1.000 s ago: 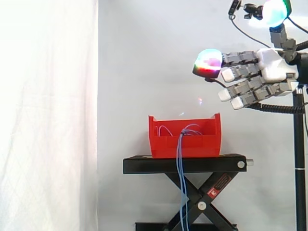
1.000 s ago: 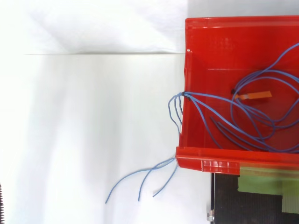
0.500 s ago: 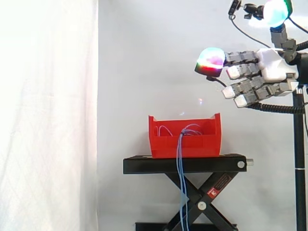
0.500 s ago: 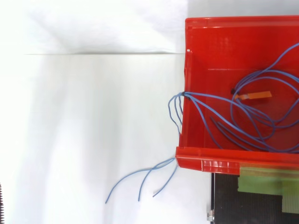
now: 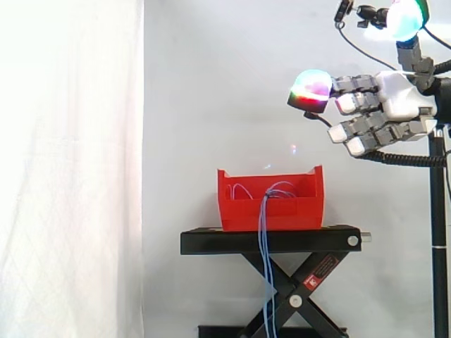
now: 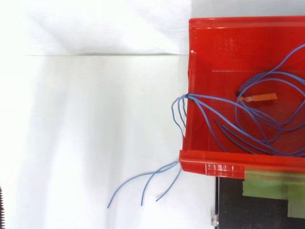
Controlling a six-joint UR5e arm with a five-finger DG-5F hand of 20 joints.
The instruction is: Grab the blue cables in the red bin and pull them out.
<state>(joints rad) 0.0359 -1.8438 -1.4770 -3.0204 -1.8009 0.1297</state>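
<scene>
The red bin (image 5: 271, 208) sits on a black stand (image 5: 211, 241). Thin blue cables (image 6: 257, 125) lie looped inside the bin (image 6: 219, 43). Some strands spill over its wall and hang down past the stand (image 5: 264, 271); their loose ends show in the top view (image 6: 143, 183). My hand (image 5: 402, 98) hovers high to the right of the bin, well above its rim. Its fingers stretch leftward, nearly straight, and hold nothing. One glowing fingertip (image 5: 311, 90) points toward the curtain.
A small orange tag (image 6: 259, 98) lies among the cables in the bin. Green tape (image 6: 271, 186) sits on the stand top beside the bin. A white curtain hangs behind and to the left. A black pole (image 5: 438, 232) stands at the right edge.
The hand has stayed in place, away from the bin. Bin and cables are unmoved.
</scene>
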